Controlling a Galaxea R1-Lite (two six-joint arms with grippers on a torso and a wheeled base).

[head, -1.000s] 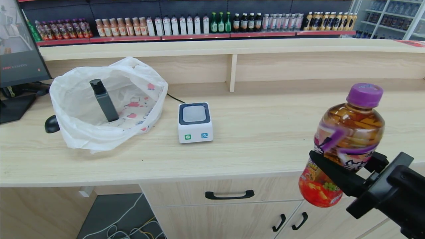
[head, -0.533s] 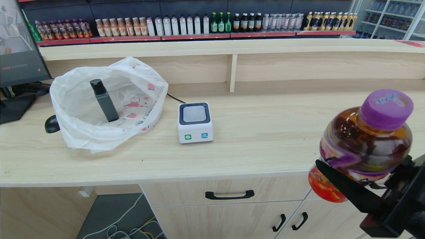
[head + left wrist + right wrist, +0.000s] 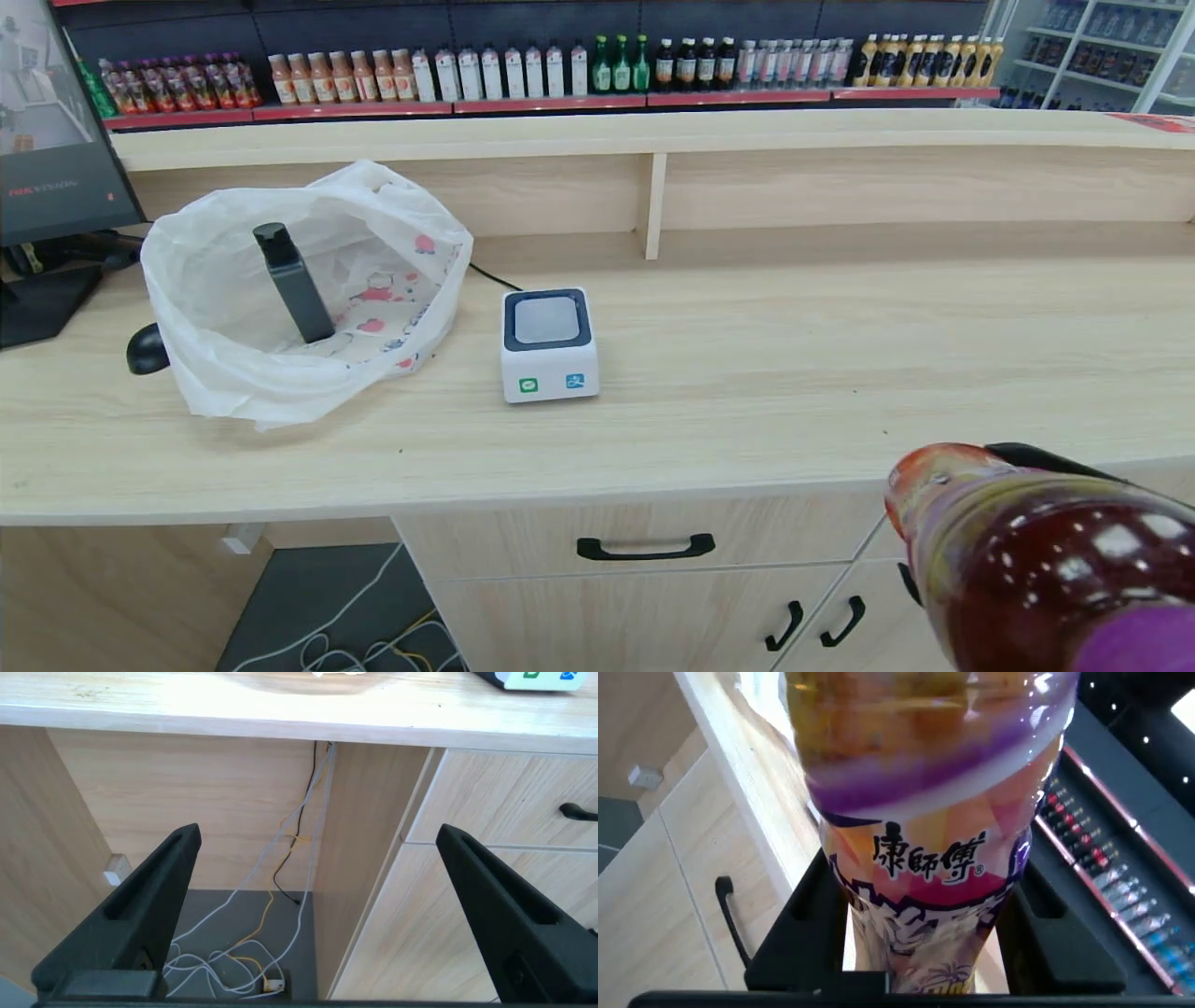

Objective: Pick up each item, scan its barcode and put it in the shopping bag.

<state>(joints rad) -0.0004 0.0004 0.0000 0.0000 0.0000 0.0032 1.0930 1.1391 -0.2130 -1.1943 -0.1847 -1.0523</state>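
Right gripper (image 3: 920,919) is closed on the drink bottle (image 3: 924,812): dark jaws press the labelled lower body from both sides, the amber liquid and a purple band of the label sitting above the grip. In the head view the bottle (image 3: 1046,560) sits low at the robot's right, in front of the counter's edge and tipped over, purple cap (image 3: 1144,644) toward the camera, reddish base toward the counter (image 3: 794,373). It is well apart from the scanner and the bag. Scanner (image 3: 548,343), a small white box with a grey window on top, stands near the middle of the counter, a cable running from behind it. Just to its left is the white shopping bag (image 3: 215,378), mouth open, a dark grey bottle (image 3: 291,285) leaning inside. A black mouse (image 3: 145,348) lies against the bag's far left side; a monitor (image 3: 51,159) stands behind that. Left gripper (image 3: 318,849) is spread wide and holds nothing; it hangs a little above counter height, facing the open space under the counter where loose cables (image 3: 248,947) lie on the floor. A corner of the scanner (image 3: 537,678) shows above it. Rows of bottles (image 3: 560,65) line the shelf behind the counter.
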